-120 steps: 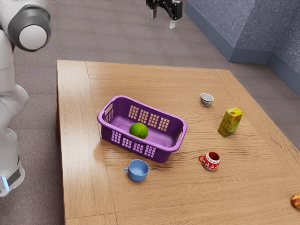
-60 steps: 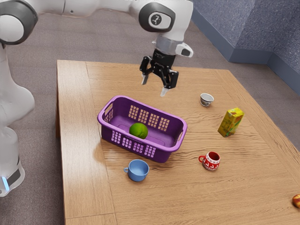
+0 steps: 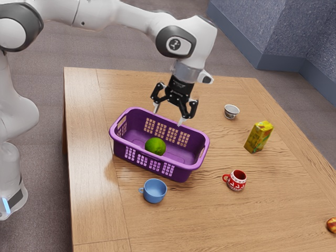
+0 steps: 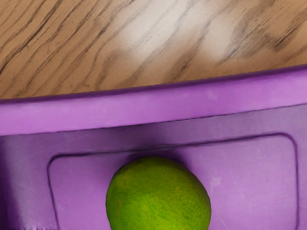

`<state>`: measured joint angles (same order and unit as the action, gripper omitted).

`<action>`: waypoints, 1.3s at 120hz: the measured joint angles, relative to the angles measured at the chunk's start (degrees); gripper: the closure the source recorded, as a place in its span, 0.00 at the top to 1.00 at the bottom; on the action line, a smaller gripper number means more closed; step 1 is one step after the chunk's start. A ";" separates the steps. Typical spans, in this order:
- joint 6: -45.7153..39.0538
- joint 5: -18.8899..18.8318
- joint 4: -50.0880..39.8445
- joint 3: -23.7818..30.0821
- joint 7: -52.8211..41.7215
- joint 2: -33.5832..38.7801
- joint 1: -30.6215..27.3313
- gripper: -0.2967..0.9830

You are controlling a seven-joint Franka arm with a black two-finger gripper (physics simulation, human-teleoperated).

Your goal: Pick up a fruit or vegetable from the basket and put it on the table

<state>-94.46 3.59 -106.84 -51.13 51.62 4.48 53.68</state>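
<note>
The lime (image 3: 155, 146) sits inside the purple basket (image 3: 181, 173), down on its floor. From over here, the near rim makes it hard to see just where the fruit's underside rests. The wrist view catches only part of it, the rest cut off by the picture's edge, along with a good deal of the basket.

The black gripper (image 3: 168, 115) hangs fingers down by the basket's far rim, its jaws spread with nothing between them. I can't quite judge how high the tips are over that rim. They are apart from the lime.

The basket stands on the wooden table (image 3: 100, 210). Just beside its near wall is a blue cup (image 3: 155, 191), handle toward the exterior view's left. Farther to that view's right I see a red mug (image 3: 237, 180) with a white pattern, a yellow drink carton (image 3: 259, 137) standing upright, and behind them a small grey-white bowl (image 3: 231, 111). Right at the view's edge, an orange-brown thing (image 3: 332, 225) is cut off, and I can't say what it is. The white arm (image 3: 135, 20) reaches in from the exterior view's left, partly out of frame.
</note>
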 joint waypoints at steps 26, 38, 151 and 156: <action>-5.31 1.47 -6.16 0.06 4.97 -0.26 -0.06 0.77; -7.15 1.88 -7.44 0.07 6.72 -0.36 -0.07 0.77; -11.80 2.57 -12.62 0.51 14.86 -2.79 0.92 0.75; -11.83 2.57 -12.69 0.51 15.02 -2.94 0.89 0.74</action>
<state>-106.29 6.16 -119.53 -50.62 66.64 1.54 54.57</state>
